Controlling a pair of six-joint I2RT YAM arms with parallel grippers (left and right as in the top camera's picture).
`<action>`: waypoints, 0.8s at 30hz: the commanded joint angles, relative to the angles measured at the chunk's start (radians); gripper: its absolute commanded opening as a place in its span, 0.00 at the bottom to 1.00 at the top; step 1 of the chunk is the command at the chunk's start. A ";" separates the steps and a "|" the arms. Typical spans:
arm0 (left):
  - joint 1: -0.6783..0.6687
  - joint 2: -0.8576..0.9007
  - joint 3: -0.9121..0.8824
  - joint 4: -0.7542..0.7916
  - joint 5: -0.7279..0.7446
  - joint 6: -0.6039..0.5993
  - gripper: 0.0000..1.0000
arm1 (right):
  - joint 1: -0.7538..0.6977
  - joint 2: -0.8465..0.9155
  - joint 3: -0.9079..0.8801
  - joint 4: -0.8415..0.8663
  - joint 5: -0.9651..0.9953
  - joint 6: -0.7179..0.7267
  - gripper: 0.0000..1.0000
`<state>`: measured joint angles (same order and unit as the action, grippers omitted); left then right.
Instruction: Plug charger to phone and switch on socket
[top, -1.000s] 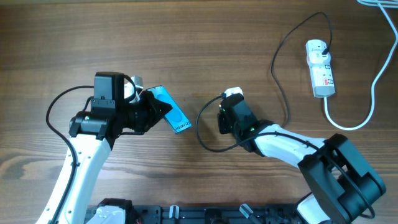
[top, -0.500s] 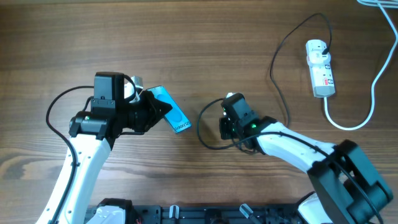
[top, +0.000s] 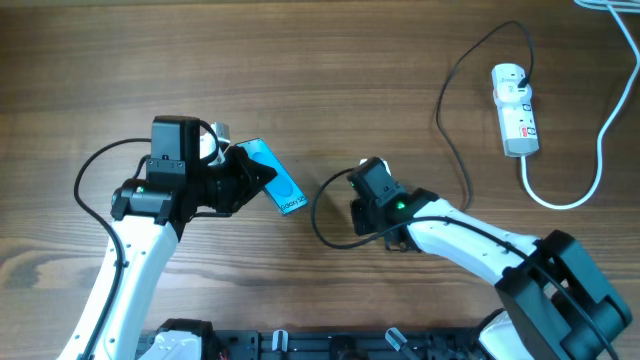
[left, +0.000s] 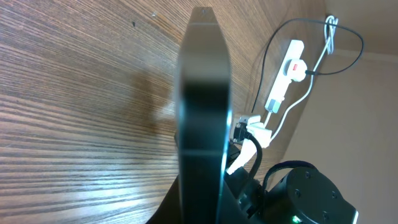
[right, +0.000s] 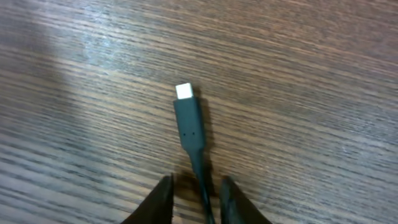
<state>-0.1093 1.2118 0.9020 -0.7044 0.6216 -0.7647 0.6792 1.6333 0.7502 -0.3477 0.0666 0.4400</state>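
Note:
The phone (top: 272, 176), cyan screen up, is held tilted above the table in my left gripper (top: 255, 180), which is shut on it. In the left wrist view the phone (left: 202, 112) shows edge-on as a dark slab. The charger, a thin black cable (top: 450, 110), runs from the socket (top: 515, 110) at the far right and loops to the table's middle. Its connector (right: 188, 118) with a metal tip lies on the wood. My right gripper (top: 356, 203) is just behind it. Its fingers (right: 198, 199) straddle the cable with small gaps on each side.
A thick white lead (top: 600, 130) curves from the socket off the right edge. The socket also shows in the left wrist view (left: 283, 78). The loop of the right arm's own wire lies between the two grippers. The arms' bases are at the front edge.
My right gripper has moved toward the front and slightly left, and the loop of the right arm's own wire has shifted with it. The left arm and phone have not moved.

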 joint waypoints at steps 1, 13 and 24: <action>0.006 -0.007 0.008 0.003 0.024 -0.006 0.04 | 0.008 0.065 -0.045 -0.061 0.016 0.009 0.08; 0.006 -0.007 0.008 0.227 0.183 0.013 0.04 | 0.008 -0.476 0.046 -0.274 -0.581 -0.204 0.04; 0.006 -0.007 0.008 0.421 0.437 0.107 0.04 | 0.008 -0.627 0.045 -0.184 -0.830 -0.178 0.04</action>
<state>-0.1093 1.2137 0.8982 -0.2939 0.9939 -0.6991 0.6849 1.0023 0.7822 -0.5735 -0.7326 0.2661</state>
